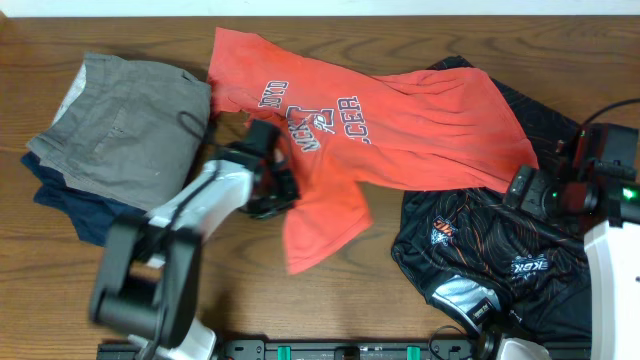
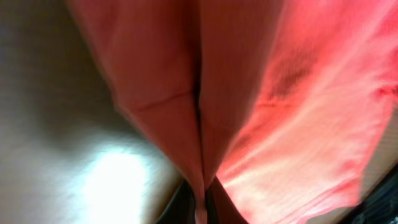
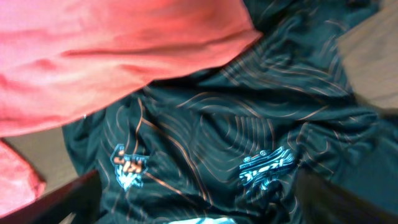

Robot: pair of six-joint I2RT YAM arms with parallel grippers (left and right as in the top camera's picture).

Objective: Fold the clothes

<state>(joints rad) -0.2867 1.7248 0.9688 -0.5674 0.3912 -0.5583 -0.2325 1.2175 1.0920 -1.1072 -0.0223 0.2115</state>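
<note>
One T-shirt (image 1: 400, 120), two pincers.
Fabric is clamped by left pincer (image 2: 202, 208); right pincer (image 3: 196, 199) is spread, empty.

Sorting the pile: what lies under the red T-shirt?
The black patterned garment runs under one end of the red T-shirt; the wooden table shows around it. How far the garment reaches beneath is covered.

Left arm (image 1: 205, 195) is showing white shells and black joints; right arm (image 1: 608, 255) is glowing green at one LED (image 1: 630, 193), trailing a black cable (image 1: 610, 108).
</note>
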